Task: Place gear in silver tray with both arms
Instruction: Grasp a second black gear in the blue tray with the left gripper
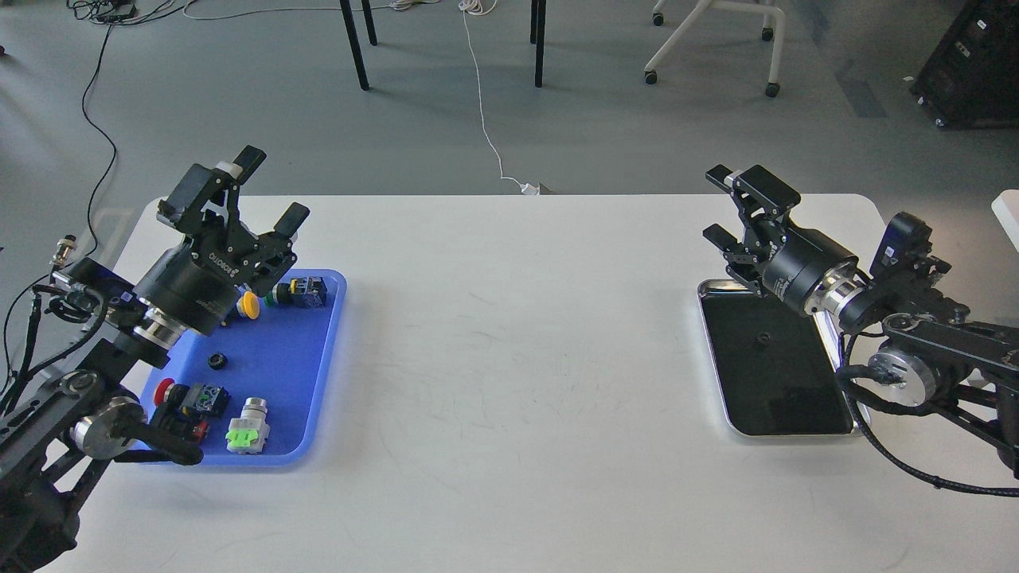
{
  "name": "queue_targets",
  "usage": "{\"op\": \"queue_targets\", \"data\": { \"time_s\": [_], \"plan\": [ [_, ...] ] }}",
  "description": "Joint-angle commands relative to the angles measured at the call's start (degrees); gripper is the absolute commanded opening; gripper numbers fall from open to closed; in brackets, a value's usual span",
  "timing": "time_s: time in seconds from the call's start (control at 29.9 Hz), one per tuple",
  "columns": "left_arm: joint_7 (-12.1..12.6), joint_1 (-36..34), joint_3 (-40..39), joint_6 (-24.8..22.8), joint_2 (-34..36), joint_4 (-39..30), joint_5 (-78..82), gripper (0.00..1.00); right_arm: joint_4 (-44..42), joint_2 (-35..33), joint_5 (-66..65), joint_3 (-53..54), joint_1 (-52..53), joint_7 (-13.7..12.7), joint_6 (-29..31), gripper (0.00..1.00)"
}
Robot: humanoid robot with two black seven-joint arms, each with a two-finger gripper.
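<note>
Left gripper: fingers spread wide, holding nothing, raised over the far-left corner of the blue tray. Its arm enters from the lower left and slopes up toward 1 o'clock.

Right gripper: fingers parted, nothing between them, poised above the far edge of the silver tray. Its arm enters from the right edge and points toward 10 o'clock, wrist ring level with the tray's far right corner.

Gear: I take this to be the small black ring lying loose on the blue tray floor; too small for me to make out teeth. It sits at about 6 o'clock from the left gripper, just beside that arm's wrist, so the left arm is far the nearer. No long axis worth noting: it reads as round and flat.

Silver tray: at 3 o'clock from the gear, well apart across bare white table. Long axis runs roughly 11 to 5 o'clock. One small dark item already rests on its mirror bottom; I cannot tell what it is.

Other contents of the blue tray: yellow push-button, green-capped switch, red-capped switch, silver unit with a green tab.

Judgement: pick falls to the left arm, which must tip down and back toward itself.
</note>
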Motion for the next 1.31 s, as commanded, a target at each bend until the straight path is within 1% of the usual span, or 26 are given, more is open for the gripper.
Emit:
{"op": "queue_targets", "data": {
  "time_s": [0.0, 0.1, 0.2, 0.27, 0.37, 0.47, 0.6, 0.7, 0.94, 1.1, 1.27],
  "plan": [
    [-0.05, -1.72, 0.35, -2.50, 3.15, 0.02, 12.20, 0.98, -0.85, 2.40, 6.00, 6.44, -5.19, 0.02, 3.14, 0.97],
    [-0.05, -3.66, 2.63, -2.69, 7.45, 0.02, 26.52, 0.98, -1.55, 3.11, 7.42, 9.00, -7.83, 0.02, 4.90, 0.97],
    [-0.05, -6.90, 7.02, -1.72, 12.37, 0.37, 43.91, 0.98, -1.56, 3.37, 7.42, 9.18, -8.98, 0.02, 5.17, 0.97],
    [-0.05, -9.28, 10.01, -0.23, 15.53, 0.55, 54.03, 0.98, -1.56, 3.72, 7.33, 9.18, -9.25, 0.02, 5.17, 0.97],
    [-0.05, -11.48, 16.42, 0.56, 20.45, 0.81, 63.11, 0.98, -1.64, 4.17, 7.24, 9.18, -9.34, 0.02, 5.17, 0.97],
    [-0.05, -14.90, 22.84, 0.57, 24.51, 1.08, 67.08, 0.98, -1.64, 4.43, 7.24, 9.18, -9.34, 0.02, 5.25, 0.97],
    [-0.05, -19.56, 31.54, 0.48, 24.78, 3.62, 68.67, 0.97, -1.82, 4.61, 7.16, 9.18, -9.34, 0.02, 5.25, 0.97],
    [-0.05, -21.85, 34.89, 0.30, 24.08, 6.17, 68.49, 0.95, -1.82, 4.61, 7.16, 9.18, -9.25, 0.02, 5.25, 0.97],
    [-0.05, -23.70, 37.71, 0.21, 20.48, 11.53, 70.59, 0.86, -1.82, 4.52, 7.16, 9.18, -9.25, 0.02, 5.25, 0.97],
    [-0.05, -24.49, 39.73, 0.30, 18.72, 15.75, 72.36, 0.83, -1.82, 4.52, 7.07, 9.18, -9.25, 0.02, 5.25, 0.97],
    [-0.05, -25.28, 39.82, 0.30, 16.43, 19.36, 72.36, 0.79, -1.82, 4.43, 7.07, 9.18, -9.25, 0.02, 5.25, 0.97]
  ]
}}
